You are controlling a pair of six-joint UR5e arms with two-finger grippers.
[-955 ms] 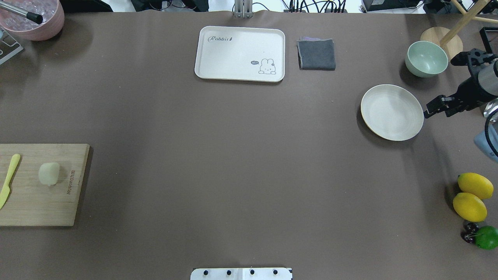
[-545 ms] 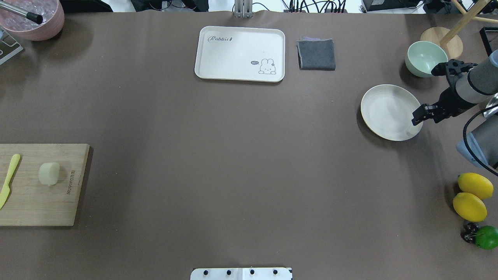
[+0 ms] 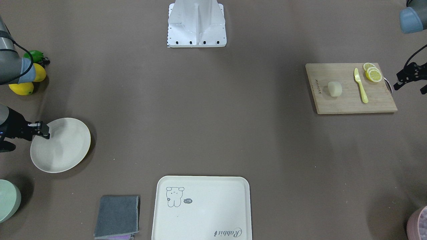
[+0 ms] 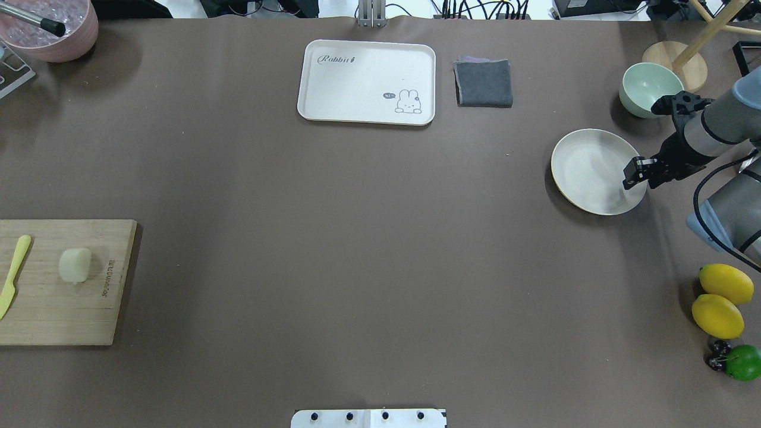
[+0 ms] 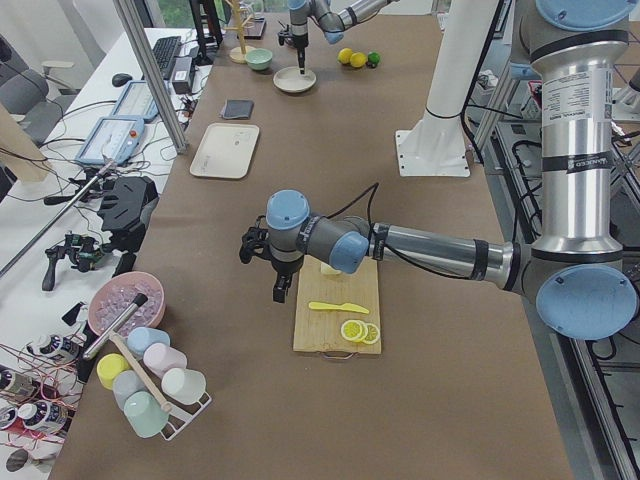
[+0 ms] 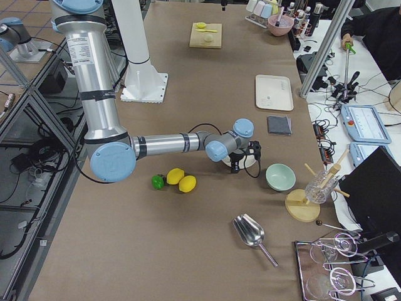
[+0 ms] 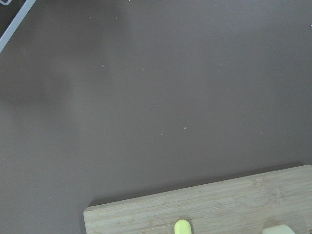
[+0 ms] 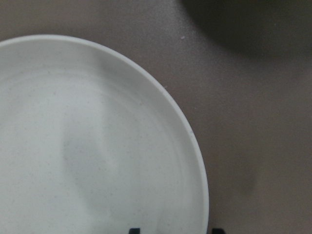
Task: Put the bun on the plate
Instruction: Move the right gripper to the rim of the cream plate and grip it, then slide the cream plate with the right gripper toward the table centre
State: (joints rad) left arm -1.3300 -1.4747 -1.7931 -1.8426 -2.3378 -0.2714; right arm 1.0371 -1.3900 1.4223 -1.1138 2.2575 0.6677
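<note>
The bun [image 4: 75,265] is a pale rounded lump lying on the wooden cutting board [image 4: 59,309] at the table's left edge; it also shows in the front-facing view [image 3: 335,89]. The round cream plate [image 4: 585,172] sits bare at the right side. My right gripper [image 4: 635,172] hangs open over the plate's right rim [image 8: 202,170], one fingertip [image 8: 134,230] inside the rim and one outside. My left gripper [image 3: 410,87] hovers open just off the board's outer end, apart from the bun.
A yellow knife [image 3: 361,86] and lemon slices [image 3: 373,73] share the board. A pale green bowl [image 4: 648,89] stands behind the plate. Two lemons [image 4: 719,300] and a lime [image 4: 743,362] lie at the right edge. A rabbit tray [image 4: 367,82] and grey cloth [image 4: 484,83] are at the back.
My right gripper has moved down over the plate's right rim. Plate, bun and board have not moved.
</note>
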